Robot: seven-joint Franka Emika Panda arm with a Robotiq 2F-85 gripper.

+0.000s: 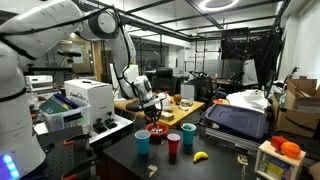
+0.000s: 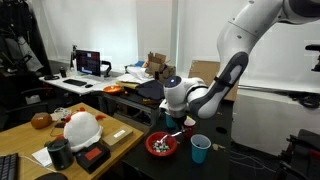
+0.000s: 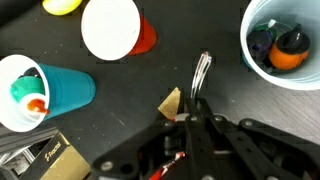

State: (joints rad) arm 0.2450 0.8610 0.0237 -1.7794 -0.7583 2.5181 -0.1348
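My gripper (image 3: 197, 100) is shut on a thin silver metal utensil (image 3: 201, 70) that sticks out past the fingertips over the dark tabletop. In both exterior views the gripper (image 1: 152, 106) (image 2: 178, 122) hangs beside a red bowl (image 1: 157, 127) (image 2: 162, 145) holding small items. The wrist view shows a teal cup (image 3: 45, 90) with an orange and white item inside at left. It also shows a red cup (image 3: 112, 28) at the top and a pale blue cup (image 3: 283, 45) holding an orange and a dark item at top right. A small tan scrap (image 3: 170, 102) lies beside the fingers.
A yellow banana (image 1: 200, 156) lies near the cups (image 1: 173, 144) on the dark table. A white box (image 1: 85, 103) stands at the table's side, a dark crate (image 1: 237, 122) opposite. A wooden desk (image 2: 40, 140) carries a white plush toy (image 2: 82, 127) and a black mug (image 2: 59, 152).
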